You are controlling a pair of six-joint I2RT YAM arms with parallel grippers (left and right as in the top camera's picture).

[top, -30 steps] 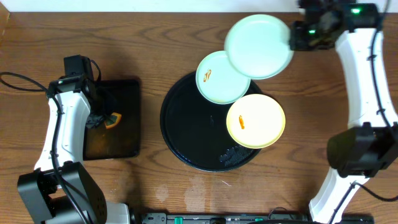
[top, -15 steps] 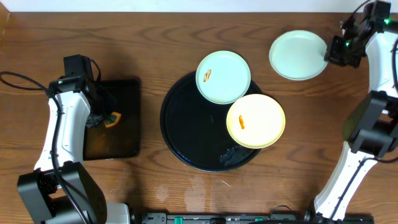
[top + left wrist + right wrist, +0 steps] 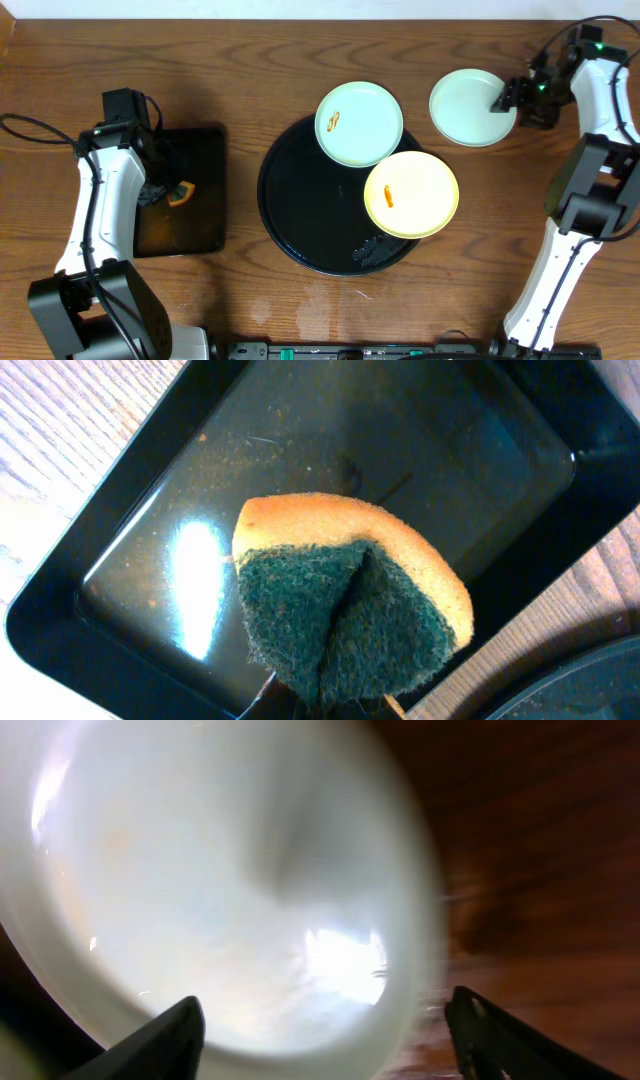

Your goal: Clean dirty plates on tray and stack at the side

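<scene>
Overhead shows one clean plate (image 3: 470, 105) lying beside the tray (image 3: 300, 215), right gripper (image 3: 510, 97) spread wide at its rim, gripping nothing; smeared green plate (image 3: 360, 125) and yellow plate (image 3: 412, 195) await cleaning on the tray; left gripper (image 3: 165, 188) pinches the sponge (image 3: 350, 610).

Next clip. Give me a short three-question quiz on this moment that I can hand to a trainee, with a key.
1. How many plates rest on the round black tray? A one, B two, C three.
2. True or false: the mint plate on the table, at the right gripper, bears an orange smear.
3. Fill in: the left gripper holds a ____ above the rectangular tray.
Key: 1 B, the smeared mint plate and the yellow plate. 2 false, it looks clean. 3 sponge.
</scene>
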